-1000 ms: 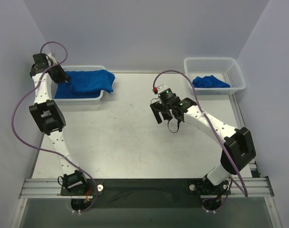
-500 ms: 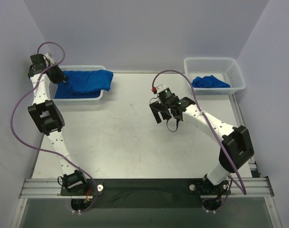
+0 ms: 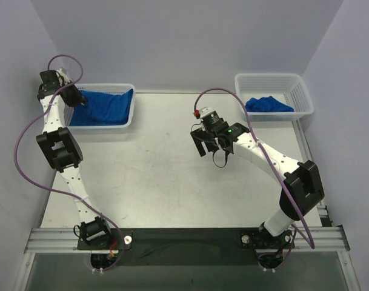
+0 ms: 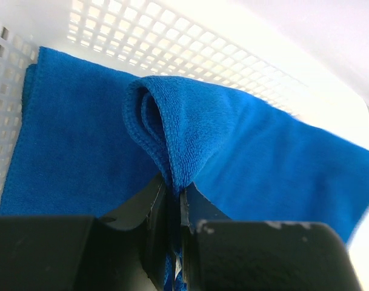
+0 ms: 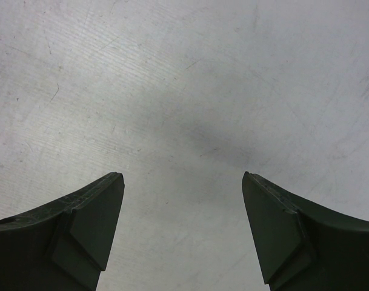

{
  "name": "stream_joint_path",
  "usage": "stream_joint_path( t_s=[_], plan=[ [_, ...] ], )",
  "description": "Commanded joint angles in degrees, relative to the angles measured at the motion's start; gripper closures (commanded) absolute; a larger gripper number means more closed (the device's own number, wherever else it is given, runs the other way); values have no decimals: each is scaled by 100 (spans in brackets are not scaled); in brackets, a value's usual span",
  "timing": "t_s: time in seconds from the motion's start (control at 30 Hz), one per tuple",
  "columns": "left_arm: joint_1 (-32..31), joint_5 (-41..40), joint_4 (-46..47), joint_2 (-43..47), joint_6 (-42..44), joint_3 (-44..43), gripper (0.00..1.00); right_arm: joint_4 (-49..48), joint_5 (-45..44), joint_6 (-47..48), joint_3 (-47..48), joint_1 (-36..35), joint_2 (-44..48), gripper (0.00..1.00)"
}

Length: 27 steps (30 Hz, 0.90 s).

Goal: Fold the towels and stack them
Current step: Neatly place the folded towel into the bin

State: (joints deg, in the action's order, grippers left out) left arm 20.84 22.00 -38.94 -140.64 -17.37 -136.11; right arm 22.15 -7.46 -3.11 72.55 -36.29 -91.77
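Starting at the left pincer (image 3: 75, 97): clamped tight on a raised fold of blue towel (image 4: 245, 151), inside the left basket (image 3: 99, 126). A second ago, draped over the basket end farthest from that pincer; now drawn back toward it, wholly within the walls. Probably means settling this towel onto the flat blue layer (image 4: 69, 139) just under the fingertips, so stacking under way, release not yet made. Mesh wall close behind and beside the pincer, little slack for sideways travel; up and out looks the free way.

On to the right pincer (image 3: 208, 151): fingers well apart, nothing between them, only bare counter (image 5: 190, 91) below. Plenty of open counter all around it, toward the left pincer especially. Beyond and to its right, well apart, the right basket (image 3: 302, 97) with a crumpled towel (image 3: 268, 104), likely next to fetch; basket rim to clear on reaching in.
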Motion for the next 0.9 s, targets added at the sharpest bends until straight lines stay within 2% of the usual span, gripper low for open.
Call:
stream_joint_path(
  t_s=[0.0,0.43,0.87],
  plan=[
    [69,-99,361,116,-30,-12,100,167,-71,-31,250,43,-78,20],
    [87,-293,369,432,-100,173,100,202,-71,4,347,43,-201,20],
    [96,-187,369,625,-109,-99,100,184,-97,65,417,43,-280,20]
  ],
)
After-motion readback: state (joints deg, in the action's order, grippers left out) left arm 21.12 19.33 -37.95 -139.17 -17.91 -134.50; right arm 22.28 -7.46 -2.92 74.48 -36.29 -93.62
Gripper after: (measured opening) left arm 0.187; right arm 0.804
